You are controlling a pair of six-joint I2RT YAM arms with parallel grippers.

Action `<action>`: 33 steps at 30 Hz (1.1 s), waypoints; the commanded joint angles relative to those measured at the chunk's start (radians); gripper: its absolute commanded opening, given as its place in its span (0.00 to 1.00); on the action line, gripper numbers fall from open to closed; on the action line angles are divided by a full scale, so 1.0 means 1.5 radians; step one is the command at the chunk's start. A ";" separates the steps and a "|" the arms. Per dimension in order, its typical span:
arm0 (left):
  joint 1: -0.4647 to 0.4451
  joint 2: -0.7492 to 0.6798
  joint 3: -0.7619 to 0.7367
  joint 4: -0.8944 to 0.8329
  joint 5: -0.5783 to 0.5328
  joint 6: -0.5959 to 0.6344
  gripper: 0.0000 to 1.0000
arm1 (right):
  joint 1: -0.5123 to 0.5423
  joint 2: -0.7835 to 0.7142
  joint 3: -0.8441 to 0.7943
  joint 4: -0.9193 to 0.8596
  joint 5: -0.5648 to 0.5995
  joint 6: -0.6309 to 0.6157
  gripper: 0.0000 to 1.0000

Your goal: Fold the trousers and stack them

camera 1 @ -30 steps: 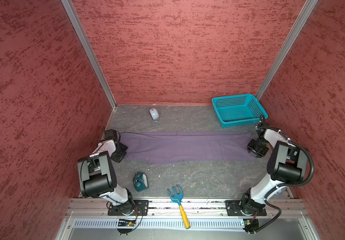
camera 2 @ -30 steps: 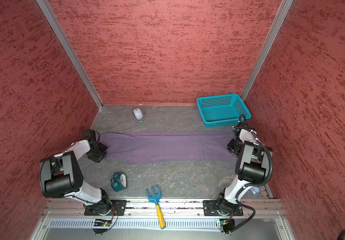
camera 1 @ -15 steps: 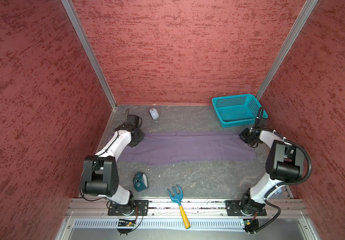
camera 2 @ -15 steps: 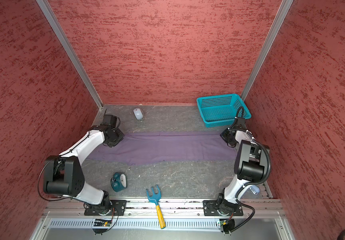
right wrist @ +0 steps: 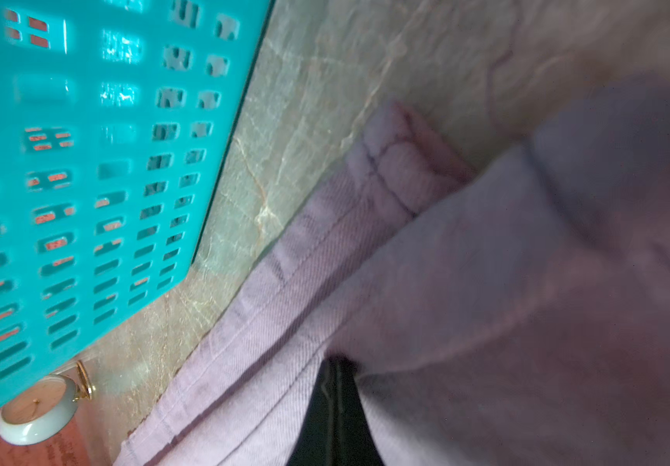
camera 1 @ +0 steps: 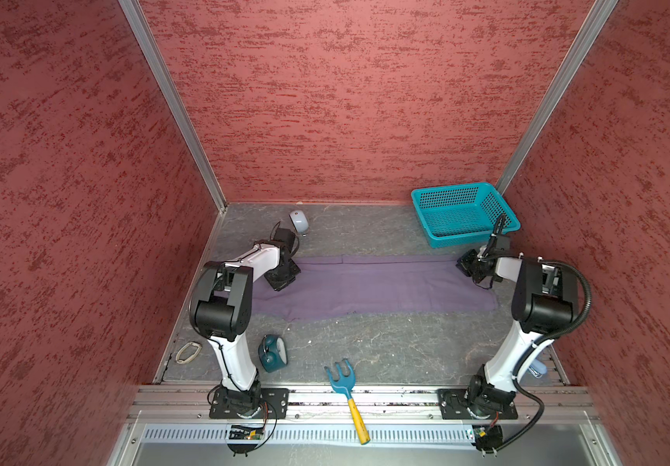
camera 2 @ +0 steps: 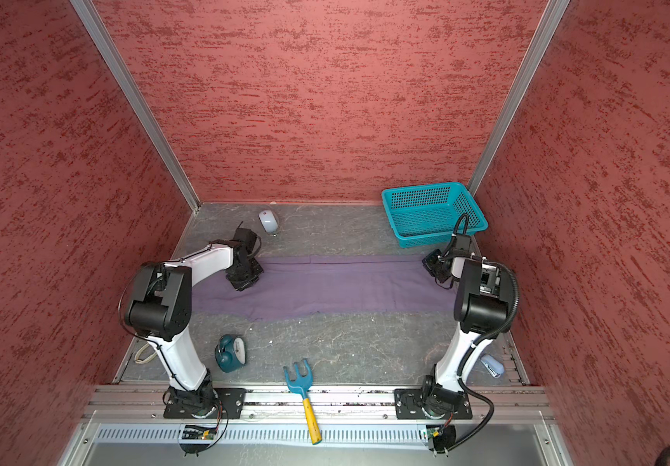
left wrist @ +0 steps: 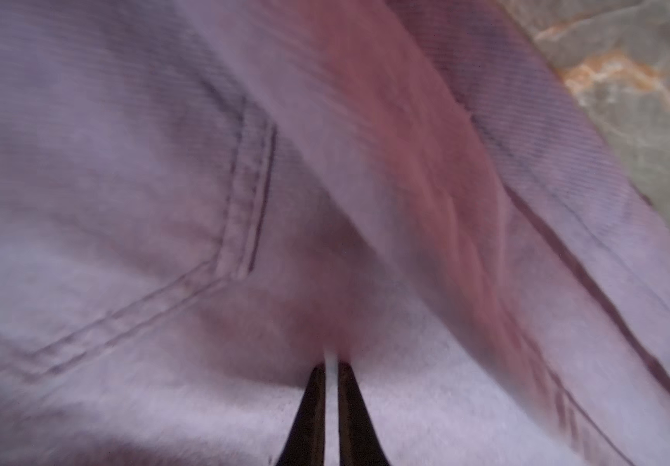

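Observation:
The purple-grey trousers (camera 1: 373,284) lie in a long flat strip across the middle of the table in both top views (camera 2: 337,286). My left gripper (camera 1: 283,278) sits on their left end, a little in from the far edge. In the left wrist view it (left wrist: 331,365) is shut on a thin pinch of the cloth (left wrist: 123,181) beside a pocket seam. My right gripper (camera 1: 471,268) is at the far right corner of the strip, close to the basket. In the right wrist view its shut jaws (right wrist: 335,361) hold a raised fold of the trousers (right wrist: 486,282).
A teal basket (camera 1: 462,214) stands at the back right, just behind the right gripper. A small white clock (camera 1: 299,222) lies behind the left gripper. A teal alarm clock (camera 1: 273,351) and a blue rake with a yellow handle (camera 1: 345,387) lie at the front.
Both grippers moved toward the far edge of the trousers. The left one has since come a little inward over the cloth. The right jaws closed.

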 commanded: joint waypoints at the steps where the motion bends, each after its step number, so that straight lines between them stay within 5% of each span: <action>1: -0.001 0.029 0.040 0.018 0.000 0.003 0.11 | -0.002 0.023 0.011 0.057 -0.023 0.028 0.00; 15: 0.039 0.173 0.270 0.001 0.015 0.053 0.12 | 0.001 -0.056 0.054 0.083 -0.114 0.004 0.13; 27: 0.065 0.095 0.234 0.011 0.055 0.052 0.14 | 0.011 -0.155 -0.099 -0.036 -0.040 -0.097 0.05; 33: 0.011 -0.006 0.147 0.033 0.069 0.049 0.20 | 0.002 -0.209 -0.088 -0.226 0.148 -0.096 0.47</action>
